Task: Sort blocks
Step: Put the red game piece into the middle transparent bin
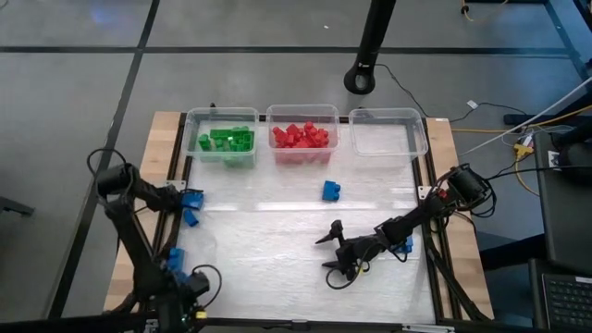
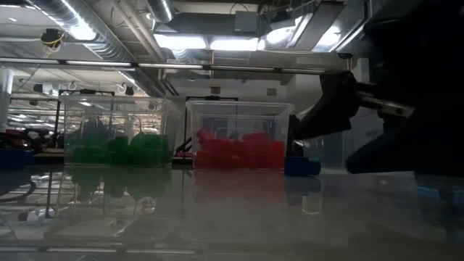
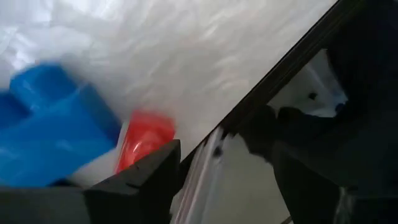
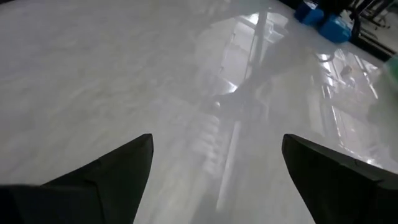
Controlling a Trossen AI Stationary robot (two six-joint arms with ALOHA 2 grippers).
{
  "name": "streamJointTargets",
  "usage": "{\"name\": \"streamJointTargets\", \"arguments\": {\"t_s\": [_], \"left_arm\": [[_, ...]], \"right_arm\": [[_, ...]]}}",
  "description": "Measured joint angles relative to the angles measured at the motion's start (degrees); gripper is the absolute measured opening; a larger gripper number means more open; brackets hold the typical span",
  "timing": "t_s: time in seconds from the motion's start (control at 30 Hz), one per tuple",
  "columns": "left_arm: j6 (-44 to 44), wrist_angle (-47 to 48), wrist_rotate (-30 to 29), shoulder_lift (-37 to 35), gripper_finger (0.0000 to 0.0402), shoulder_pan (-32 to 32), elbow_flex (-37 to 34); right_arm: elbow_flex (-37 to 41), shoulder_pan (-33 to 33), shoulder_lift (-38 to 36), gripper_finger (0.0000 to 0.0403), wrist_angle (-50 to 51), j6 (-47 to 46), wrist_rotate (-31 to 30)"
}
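Note:
A single blue block point(image 1: 331, 191) lies on the white table in front of the bins. Green blocks point(image 1: 227, 141) fill the left clear bin and red blocks point(image 1: 300, 136) the middle one. My right gripper point(image 1: 326, 261) stands open low over the table's near middle, with only bare table between its fingers point(image 4: 99, 180). My left gripper point(image 1: 194, 307) is at the table's left edge, pointing steeply down. Close beneath it the left wrist view shows a blue studded block point(image 3: 56, 137) and a red piece point(image 3: 144, 140). Whether the gripper touches either one, I cannot tell.
The right clear bin point(image 1: 388, 134) holds nothing. All three bins stand in a row along the far edge. More blue pieces point(image 1: 176, 261) show beside the left arm's base. A dark frame rail point(image 3: 273, 81) runs along the table's left edge. A stand's foot point(image 1: 361, 79) is on the floor beyond.

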State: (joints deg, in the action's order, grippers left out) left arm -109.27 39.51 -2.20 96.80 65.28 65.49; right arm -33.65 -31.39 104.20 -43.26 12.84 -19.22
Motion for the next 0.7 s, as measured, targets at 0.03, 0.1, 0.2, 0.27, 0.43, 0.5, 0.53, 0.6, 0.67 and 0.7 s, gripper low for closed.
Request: {"name": "streamJointTargets", "arguments": {"t_s": [0.03, 0.1, 0.2, 0.27, 0.43, 0.5, 0.53, 0.6, 0.67, 0.7], "left_arm": [[-0.68, 0.08, 0.58, 0.26, 0.0236, 0.60, 0.00], [-2.48, 0.02, 1.23, 0.55, 0.0236, 1.54, 0.00], [-3.88, 0.79, 1.39, 0.58, 0.0236, 2.61, 0.00], [-4.78, 1.65, 1.40, 0.58, 0.0236, 3.40, 0.00], [-6.41, 4.24, 1.13, 0.58, 0.0236, 5.15, -0.25], [-6.44, 4.14, 0.99, 0.58, 0.0236, 5.54, -0.83], [-6.42, 3.86, 0.97, 0.58, 0.0236, 5.62, -1.28], [-6.26, 3.27, 1.04, 0.60, 0.0236, 5.64, -1.96], [-5.54, 2.60, 1.22, 0.63, 0.0236, 5.66, -2.59], [-5.06, 2.51, 1.43, 0.87, 0.0236, 5.66, -2.74]], "right_arm": [[0.00, -0.31, 0.00, 0.0356, -0.21, 0.00, -0.04], [0.00, -1.08, 0.00, 0.0356, -0.30, 0.41, -0.93], [0.00, -1.92, 0.00, 0.0356, -0.34, 0.77, -2.98], [0.00, -2.13, 0.00, 0.0356, -0.40, 0.85, -3.65], [-0.01, -2.10, 0.00, 0.0356, -0.40, 0.90, -3.71], [-0.02, -2.10, 0.00, 0.0356, -0.40, 0.90, -3.71], [-0.02, -2.10, 0.00, 0.0356, -0.40, 0.92, -3.71], [-0.02, -2.10, 0.00, 0.0356, -0.40, 0.91, -3.71], [-0.02, -2.10, 0.00, 0.0356, -0.40, 0.92, -3.71], [-0.04, -2.10, 0.00, 0.0356, -0.40, 0.92, -3.71]]}}
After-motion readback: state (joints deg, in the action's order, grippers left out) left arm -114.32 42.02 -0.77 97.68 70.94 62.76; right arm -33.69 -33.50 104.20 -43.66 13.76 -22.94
